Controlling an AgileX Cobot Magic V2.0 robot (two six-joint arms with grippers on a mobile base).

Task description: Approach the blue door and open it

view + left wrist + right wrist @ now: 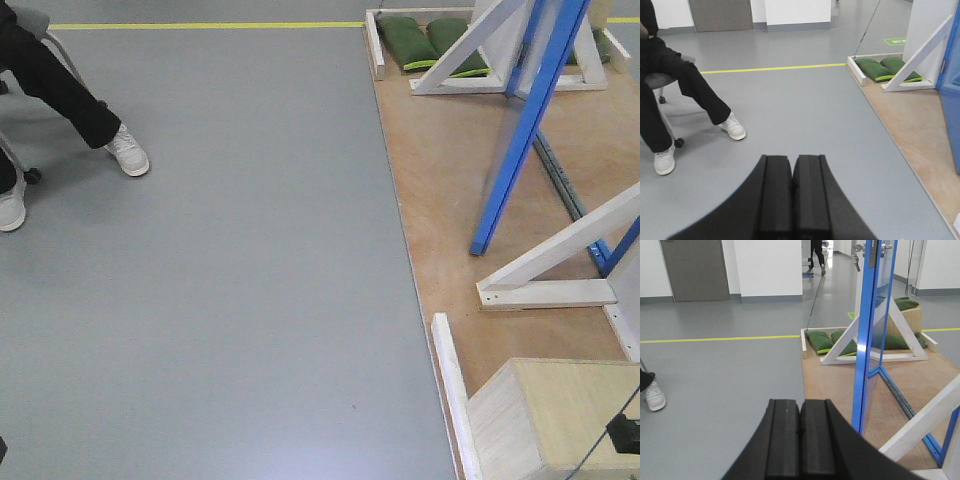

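Note:
The blue door [864,340] stands upright on a wooden platform, seen almost edge-on in the right wrist view, with a silver handle [857,257] near the top. In the front view the blue door [527,120] leans across the upper right, its bottom corner resting on the platform. It also shows at the right edge of the left wrist view as a blue door [952,110] panel. My left gripper [792,162] is shut and empty over grey floor, well left of the door. My right gripper [800,407] is shut and empty, short of the door's near edge.
The wooden platform [450,200] has a raised white rim [447,380]. White diagonal braces [560,265] and green sandbags [420,40] sit on it. A plywood box [560,420] is near right. A seated person [60,90] is at left. A yellow line [200,25] crosses the floor.

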